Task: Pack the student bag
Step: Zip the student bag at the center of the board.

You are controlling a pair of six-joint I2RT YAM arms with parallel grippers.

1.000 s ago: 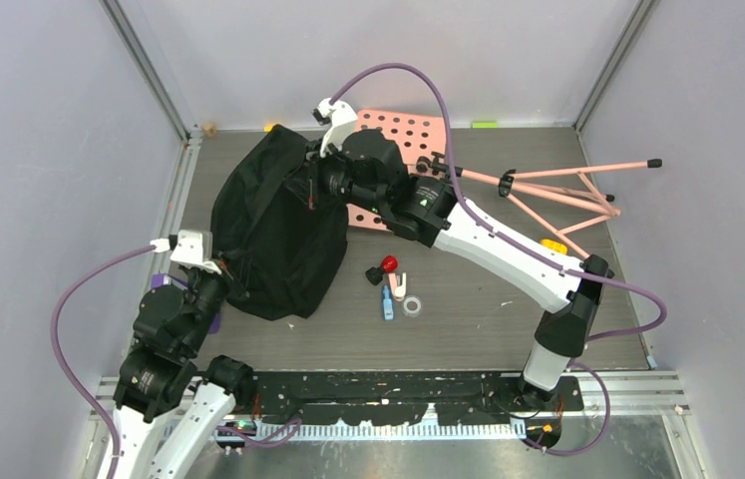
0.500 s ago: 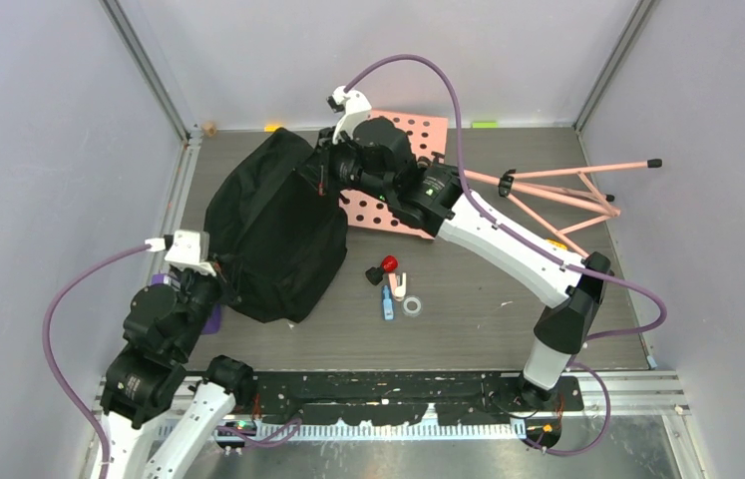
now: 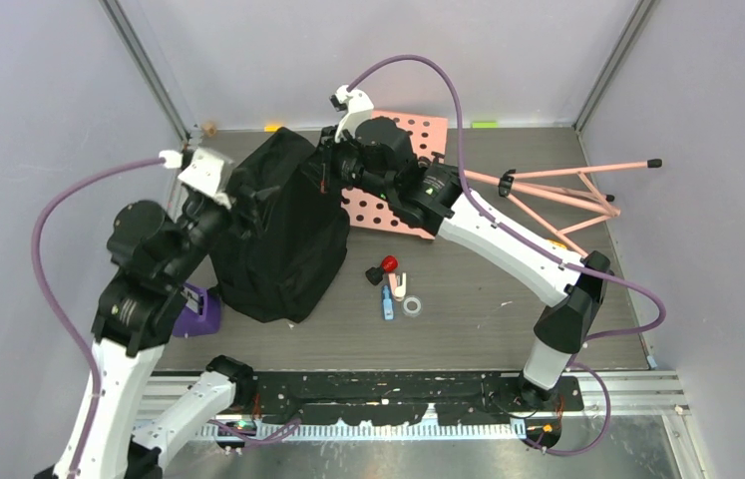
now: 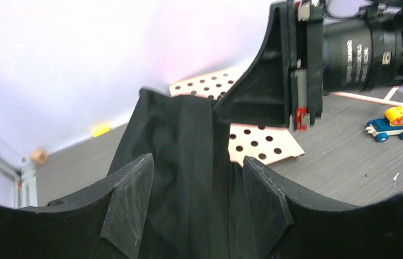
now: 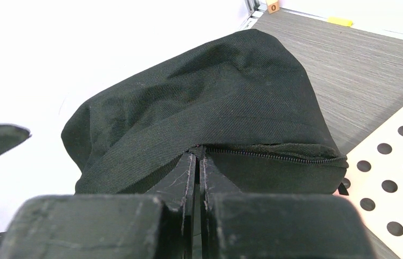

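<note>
The student bag (image 3: 278,235) sat on the left half of the grey wood-grain tabletop (image 3: 488,299), beside a pink perforated board (image 3: 408,135). The right gripper (image 5: 199,162) was clamped tight on the fabric at the bag's zipper edge. The left gripper (image 4: 196,162) stood open and empty in the air, short of the bag. Pale lilac walls (image 3: 49,100) with aluminium corner posts (image 3: 149,70) enclosed the table. A pink folding stand (image 3: 567,190) lay far right.
</note>
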